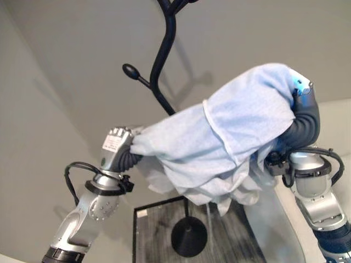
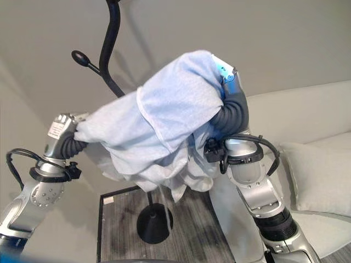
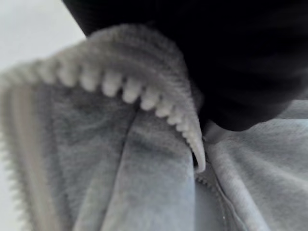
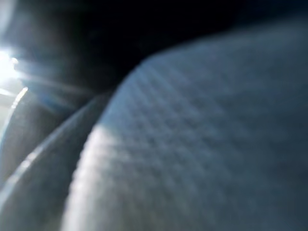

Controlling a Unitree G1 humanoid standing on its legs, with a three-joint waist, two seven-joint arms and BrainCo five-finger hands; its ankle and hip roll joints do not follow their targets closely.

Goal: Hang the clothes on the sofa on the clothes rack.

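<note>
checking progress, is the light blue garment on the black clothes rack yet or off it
Off it: the light blue fabric garment drapes over both raised hands, in front of the black metal clothes rack, whose knobbed hook is bare.

A dark rug lies before the grey wall.

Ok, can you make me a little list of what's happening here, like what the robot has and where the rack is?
garment: light blue zip-up top, lifted between both arms
left hand: at the cloth's edge, fingers hidden
right hand: under the cloth, fingers hidden
clothes rack: black, behind the garment, round base on the floor
hung yet: no, not on any hook
sofa: pale, on the robot's right
</note>
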